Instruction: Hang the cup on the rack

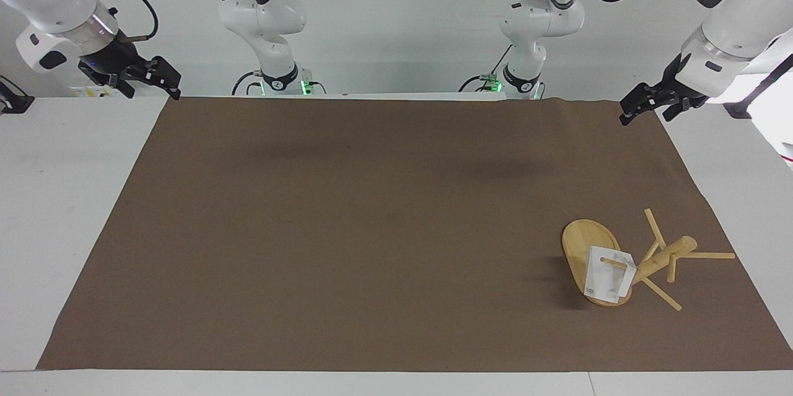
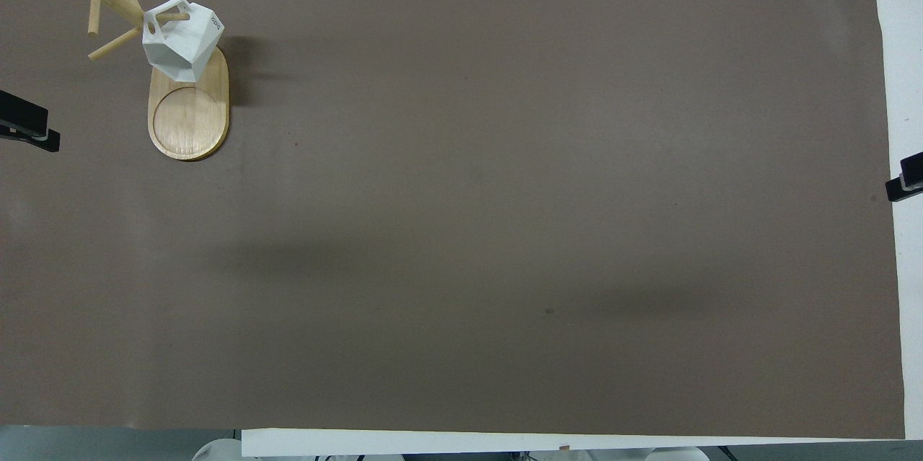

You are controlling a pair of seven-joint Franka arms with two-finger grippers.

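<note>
The bamboo rack (image 1: pixel 582 246) stands upright on the brown mat toward the left arm's end of the table, with its oval base (image 2: pixel 189 118) on the mat. The white faceted cup (image 1: pixel 609 282) hangs from one of its lower pegs, which passes through the handle. From overhead, the cup (image 2: pixel 182 42) covers part of the base. My left gripper (image 1: pixel 644 114) is raised and open, holding nothing, over the left arm's end of the mat, not far from the rack's base. Only its tip (image 2: pixel 29 130) shows overhead. My right gripper (image 1: pixel 155 92) waits open and empty over the table's other end.
A brown mat (image 1: pixel 372 228) covers most of the white table. The rack's other pegs (image 1: pixel 709 255) stick out bare toward the left arm's end. The right gripper's tip (image 2: pixel 905 183) shows at the mat's edge in the overhead view.
</note>
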